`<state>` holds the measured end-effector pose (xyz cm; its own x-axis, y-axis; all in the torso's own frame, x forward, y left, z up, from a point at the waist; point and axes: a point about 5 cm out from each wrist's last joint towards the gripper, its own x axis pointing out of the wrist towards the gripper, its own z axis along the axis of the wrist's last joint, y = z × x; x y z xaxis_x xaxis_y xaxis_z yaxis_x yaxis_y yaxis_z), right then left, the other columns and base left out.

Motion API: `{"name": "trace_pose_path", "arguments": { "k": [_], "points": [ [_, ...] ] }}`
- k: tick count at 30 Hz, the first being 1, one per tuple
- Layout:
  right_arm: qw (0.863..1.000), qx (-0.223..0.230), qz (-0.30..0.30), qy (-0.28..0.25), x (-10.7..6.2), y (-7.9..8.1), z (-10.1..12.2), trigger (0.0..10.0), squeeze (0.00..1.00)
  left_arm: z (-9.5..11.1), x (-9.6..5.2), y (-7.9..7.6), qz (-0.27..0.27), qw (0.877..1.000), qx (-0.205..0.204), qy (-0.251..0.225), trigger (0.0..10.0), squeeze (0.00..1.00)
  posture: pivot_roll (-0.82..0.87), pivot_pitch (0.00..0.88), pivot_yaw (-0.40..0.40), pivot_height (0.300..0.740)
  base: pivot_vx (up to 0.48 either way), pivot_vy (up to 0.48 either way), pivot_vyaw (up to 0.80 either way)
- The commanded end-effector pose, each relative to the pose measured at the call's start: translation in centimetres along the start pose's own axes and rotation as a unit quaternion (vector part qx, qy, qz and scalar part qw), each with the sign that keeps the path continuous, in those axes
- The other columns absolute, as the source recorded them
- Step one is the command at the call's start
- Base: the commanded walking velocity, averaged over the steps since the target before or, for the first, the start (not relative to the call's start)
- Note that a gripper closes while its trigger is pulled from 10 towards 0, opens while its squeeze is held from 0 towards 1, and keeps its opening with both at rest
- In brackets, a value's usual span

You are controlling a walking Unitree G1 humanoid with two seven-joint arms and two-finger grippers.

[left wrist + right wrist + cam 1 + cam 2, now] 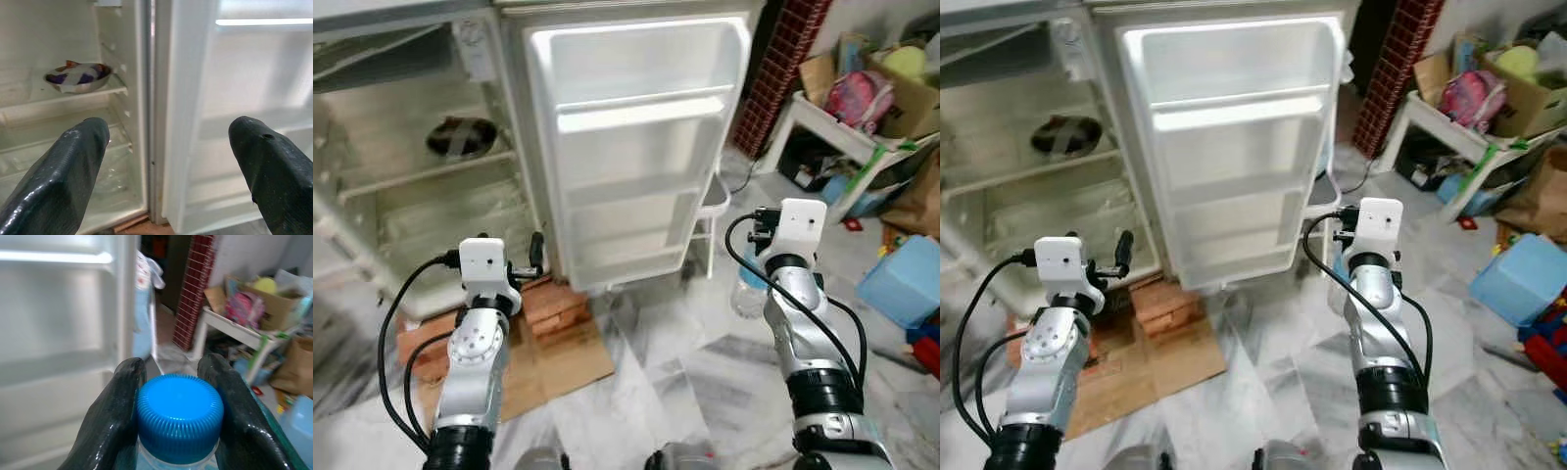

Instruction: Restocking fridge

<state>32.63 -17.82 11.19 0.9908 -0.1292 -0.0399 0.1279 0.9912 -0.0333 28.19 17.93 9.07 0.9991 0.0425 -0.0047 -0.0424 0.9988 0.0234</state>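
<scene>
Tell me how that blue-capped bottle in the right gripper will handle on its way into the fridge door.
The right gripper pinches the bottle only at its ribbed blue cap, so the clear body hanging below may swing. The ribs probably help against slipping. Tall and narrow, it could tip when set on a door shelf.

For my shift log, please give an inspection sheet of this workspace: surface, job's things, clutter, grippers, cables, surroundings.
Surface: marble floor; cardboard sheet and bricks under the fridge.
Job's things: fridge door open, its shelves bare; metal bowl on an inner shelf; water bottle with blue cap.
Clutter: pink bag and boxes on a white table; blue box.
Grippers: left gripper open, facing the fridge; right gripper shut on the bottle.
Cables: black cables along both arms.
Surroundings: red brick pillar.
</scene>
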Motion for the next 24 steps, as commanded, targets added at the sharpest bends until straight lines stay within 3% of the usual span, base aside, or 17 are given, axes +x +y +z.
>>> {"name": "trace_pose_path", "arguments": {
  "k": [1, 9, 19, 24],
  "points": [
    [0.999, 0.018, 0.042, -0.005, 0.1, 1.9, 0.5, 10.0, 0.0, -0.2, -0.2, 0.9, 0.014, 1.0, 0.005, 0.009, 10.0, 0.0, 0.02, 0.08, -0.045, 0.74, 0.0, 0.45, 0.0],
    [0.996, 0.028, 0.088, -0.002, 0.0, 2.8, 0.4, 10.0, 0.0, -0.3, -0.2, 0.6, 0.016, 1.0, 0.003, 0.015, 10.0, 0.0, 0.02, 0.084, -0.046, 0.74, 0.0, 0.405, 0.0],
    [0.993, 0.033, 0.116, -0.009, -0.2, 3.5, 0.6, 10.0, 0.0, -0.2, -0.3, 0.4, 0.009, 1.0, 0.017, 0.007, 10.0, 0.0, 0.02, 0.081, -0.049, 0.74, 0.0, 0.0, 0.0],
    [0.992, 0.031, 0.121, -0.012, -0.1, 3.5, 0.7, 10.0, 0.0, -0.1, -0.2, 0.3, 0.008, 1.0, 0.02, 0.005, 10.0, 0.0, 0.02, 0.08, -0.049, 0.74, 0.316, -0.187, 0.0]
  ]
}}
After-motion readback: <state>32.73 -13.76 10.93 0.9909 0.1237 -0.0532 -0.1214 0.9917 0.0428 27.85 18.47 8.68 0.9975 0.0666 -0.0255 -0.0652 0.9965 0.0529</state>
